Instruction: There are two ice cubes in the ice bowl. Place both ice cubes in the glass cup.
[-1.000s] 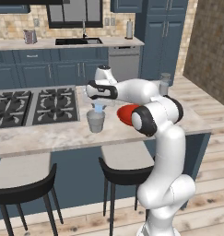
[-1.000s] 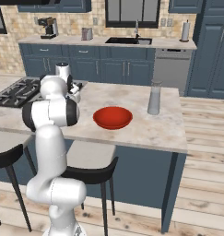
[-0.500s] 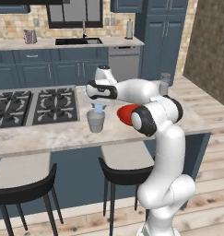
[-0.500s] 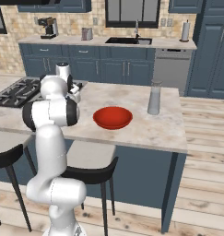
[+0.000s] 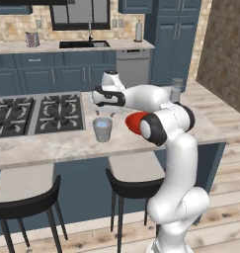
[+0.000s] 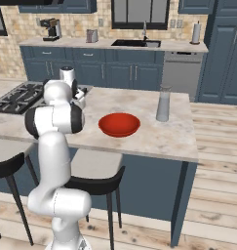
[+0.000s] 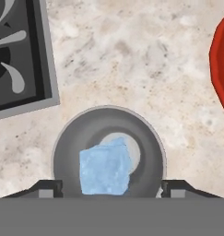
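Note:
The glass cup (image 5: 102,129) stands on the island counter just right of the stove. My gripper (image 5: 103,111) hangs straight above it, jaws open and holding nothing. In the hand view the gripper (image 7: 109,186) looks down into the cup (image 7: 67,133), its fingertips (image 7: 50,186) overlapping the sides of the cup's rim. One pale-blue ice cube (image 7: 105,170) shows inside the rim, over the cup's bottom. The red ice bowl (image 6: 119,124) sits to the cup's right; the arm's elbow hides part of the bowl (image 5: 133,121), and its edge (image 7: 221,60) shows in the hand view.
The black gas stove (image 5: 32,113) lies close on the cup's left, its corner (image 7: 16,55) showing in the hand view. A tall grey shaker (image 6: 163,103) stands beyond the bowl. Two dark stools (image 5: 136,178) stand under the counter's front edge.
The jaws have opened and let the ice cube go; it now sits within the cup's rim. The arm has stayed over the cup.

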Tool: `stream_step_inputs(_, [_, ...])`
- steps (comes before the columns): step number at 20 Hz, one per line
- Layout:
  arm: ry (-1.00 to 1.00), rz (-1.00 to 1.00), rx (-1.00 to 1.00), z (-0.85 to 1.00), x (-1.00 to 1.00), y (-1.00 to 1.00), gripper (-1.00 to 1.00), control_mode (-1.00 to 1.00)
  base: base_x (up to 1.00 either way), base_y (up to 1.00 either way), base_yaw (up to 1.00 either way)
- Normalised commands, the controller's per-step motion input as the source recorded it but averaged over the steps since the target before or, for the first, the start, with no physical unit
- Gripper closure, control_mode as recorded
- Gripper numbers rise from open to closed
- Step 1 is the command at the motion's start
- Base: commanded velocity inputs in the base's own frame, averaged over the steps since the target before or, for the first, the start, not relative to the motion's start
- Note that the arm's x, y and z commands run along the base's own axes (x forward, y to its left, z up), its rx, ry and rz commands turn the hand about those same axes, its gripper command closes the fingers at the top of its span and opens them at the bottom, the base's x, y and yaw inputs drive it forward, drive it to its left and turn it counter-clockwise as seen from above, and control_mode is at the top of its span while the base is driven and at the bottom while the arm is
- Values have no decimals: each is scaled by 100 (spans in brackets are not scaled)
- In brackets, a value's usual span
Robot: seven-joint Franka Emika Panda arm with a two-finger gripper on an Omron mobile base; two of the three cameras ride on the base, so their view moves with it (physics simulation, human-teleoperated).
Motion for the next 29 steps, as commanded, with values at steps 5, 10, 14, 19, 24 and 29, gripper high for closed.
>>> stream_step_inputs(5, [0,0,0,0,7,0,-100,-100,0,0,0])
stream_step_inputs(10, [0,0,4,8,-71,-36,-100,-100,0,0,0])
stream_step_inputs(14, [-8,-1,12,55,-100,-53,-100,-100,0,0,0])
stream_step_inputs(19, [-15,-1,12,83,-100,-67,-100,-100,0,0,0])
stream_step_inputs(24, [-11,0,1,53,-100,-91,-100,-100,0,0,0])
stream_step_inputs(29, [-24,0,0,-6,-100,-100,-100,-100,0,0,0])
